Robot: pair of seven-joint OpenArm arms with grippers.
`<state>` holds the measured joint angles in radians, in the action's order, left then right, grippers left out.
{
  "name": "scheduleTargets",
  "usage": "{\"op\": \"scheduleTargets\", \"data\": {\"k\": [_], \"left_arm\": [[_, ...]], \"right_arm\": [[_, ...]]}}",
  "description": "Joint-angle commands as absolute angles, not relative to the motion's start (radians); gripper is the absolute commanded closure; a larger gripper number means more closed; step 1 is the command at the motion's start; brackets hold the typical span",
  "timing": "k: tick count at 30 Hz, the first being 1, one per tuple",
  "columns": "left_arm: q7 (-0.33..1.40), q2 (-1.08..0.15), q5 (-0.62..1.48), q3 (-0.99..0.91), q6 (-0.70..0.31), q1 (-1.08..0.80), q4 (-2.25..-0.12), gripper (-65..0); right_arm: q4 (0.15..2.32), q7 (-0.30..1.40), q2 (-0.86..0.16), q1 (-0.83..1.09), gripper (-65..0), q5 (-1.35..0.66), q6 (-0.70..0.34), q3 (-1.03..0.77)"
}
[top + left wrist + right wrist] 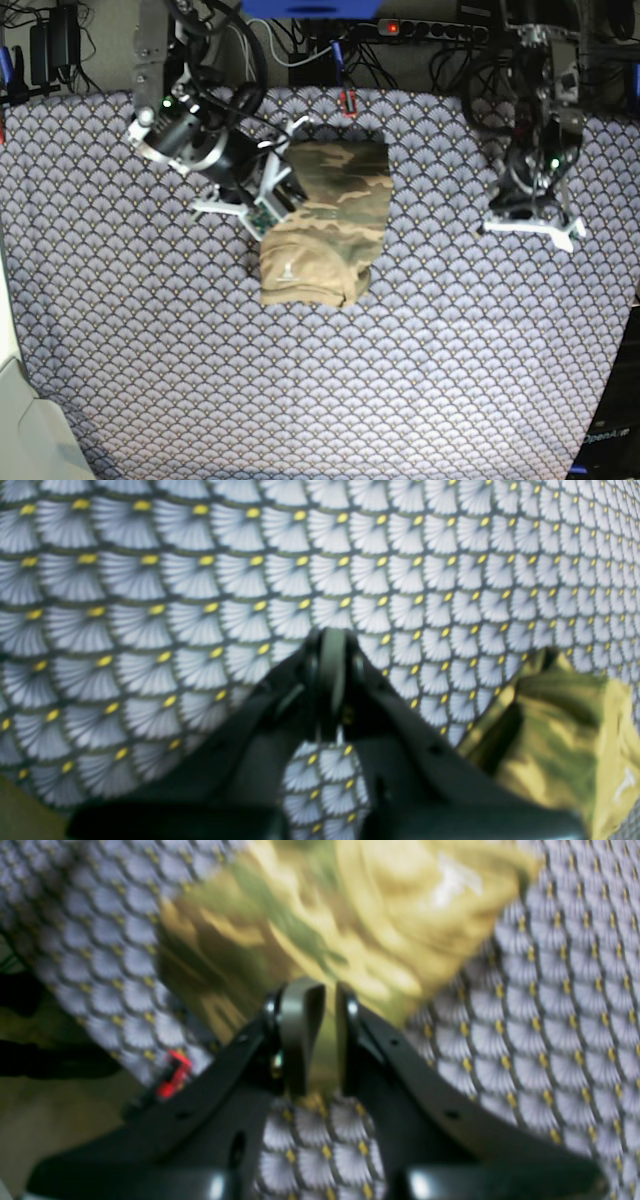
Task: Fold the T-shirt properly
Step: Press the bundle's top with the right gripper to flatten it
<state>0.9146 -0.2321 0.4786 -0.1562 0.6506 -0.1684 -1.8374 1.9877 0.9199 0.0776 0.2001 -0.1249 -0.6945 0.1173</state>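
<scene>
We see the camouflage-print cloth T-shirt (327, 222), already a compact rectangle, at upper centre of the base view on the blue-grey scallop-patterned tablecloth (420, 380). Our right gripper (327, 1040), jaws narrow, hovers empty above the shirt at its left side. Our left gripper (332, 680), jaws fully together and empty, hovers at right. We judge the shirt lies folded; our empty right gripper is just moving over it.

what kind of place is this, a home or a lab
Most likely a robotics lab bench, not a home. Two robot arms stand over a table under a scallop-patterned tablecloth, a power strip and tangled cables run along the back edge, and a folded camouflage T-shirt lies in the middle as the test piece.
</scene>
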Motion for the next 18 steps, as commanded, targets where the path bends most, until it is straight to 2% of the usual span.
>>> {"op": "scheduleTargets", "data": {"k": [1,10,18], "left_arm": [[0.908,-0.236,0.478,-0.147,0.647,-0.179,-1.856,-0.5],[0.9,-0.211,0.478,-0.074,0.647,-0.306,-1.857,-0.5],[0.903,-0.203,0.478,-0.071,0.647,-0.354,-1.853,-0.5]], "right_arm": [[2.0,0.92,0.082,0.179,-8.3,-0.168,-0.698,0.148],[1.828,1.009,0.077,0.027,-8.4,-0.437,-0.698,0.328],[1.515,0.99,0.061,-0.127,-8.8,-0.516,-0.698,0.321]]}}
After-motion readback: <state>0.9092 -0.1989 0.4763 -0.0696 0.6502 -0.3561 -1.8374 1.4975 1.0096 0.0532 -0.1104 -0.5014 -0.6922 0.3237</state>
